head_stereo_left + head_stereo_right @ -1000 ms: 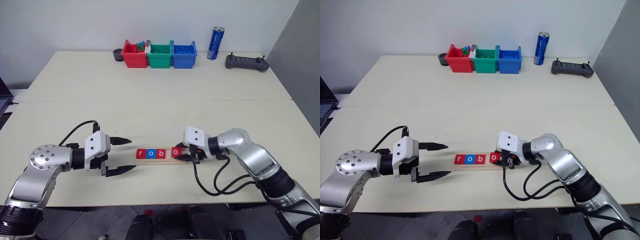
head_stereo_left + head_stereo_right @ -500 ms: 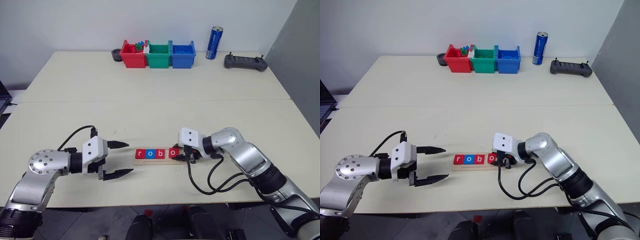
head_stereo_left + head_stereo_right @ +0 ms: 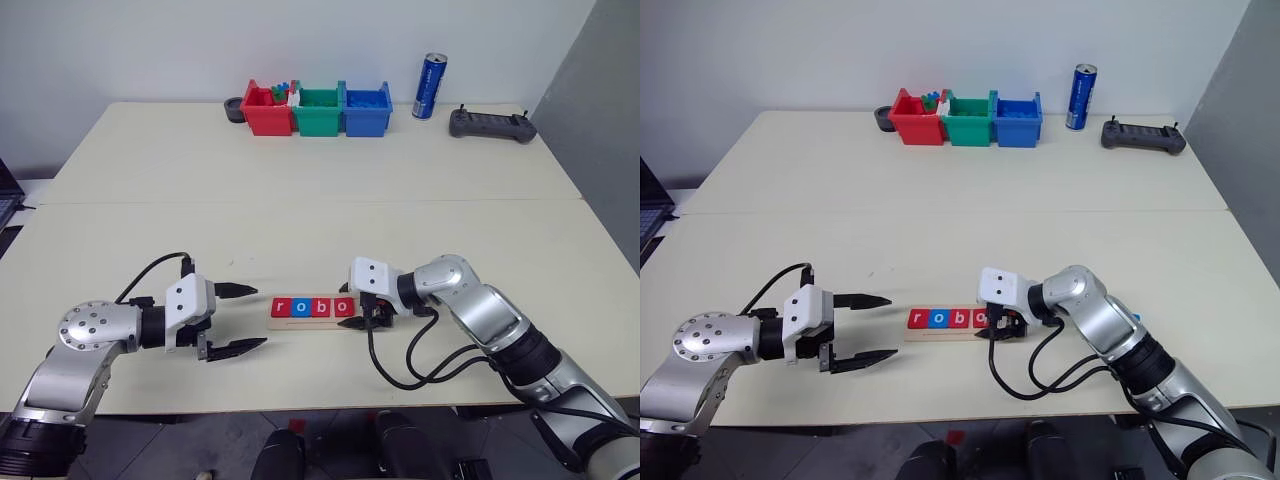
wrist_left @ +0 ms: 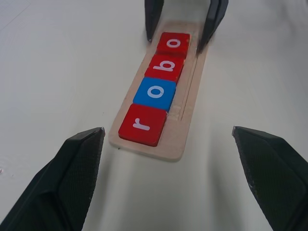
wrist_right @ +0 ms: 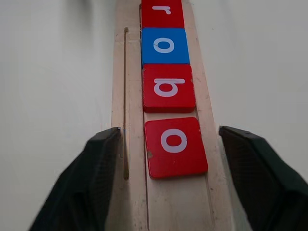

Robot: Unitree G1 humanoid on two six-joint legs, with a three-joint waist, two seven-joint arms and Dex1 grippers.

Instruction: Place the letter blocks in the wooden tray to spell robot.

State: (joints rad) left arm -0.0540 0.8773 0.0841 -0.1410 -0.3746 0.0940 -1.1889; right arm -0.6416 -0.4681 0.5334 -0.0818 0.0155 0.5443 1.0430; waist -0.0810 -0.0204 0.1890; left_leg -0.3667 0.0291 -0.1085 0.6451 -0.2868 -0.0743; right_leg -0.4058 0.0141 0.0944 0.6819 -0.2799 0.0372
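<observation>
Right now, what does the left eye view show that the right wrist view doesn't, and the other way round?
Left eye view alone: the left gripper open beside the tray's end, three coloured bins, a blue can and a dark controller at the table's far edge.

Right wrist view alone: the right gripper's fingers spread either side of the wooden tray, off the last red o block, with bare tray beyond it.

Both: four letter blocks reading r, o, b, o.

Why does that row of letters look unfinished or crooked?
The wooden tray holds only r, o, b, o; no t yet. The last red o sits slightly turned, with a gap behind the b, between the right gripper's open fingers.
</observation>
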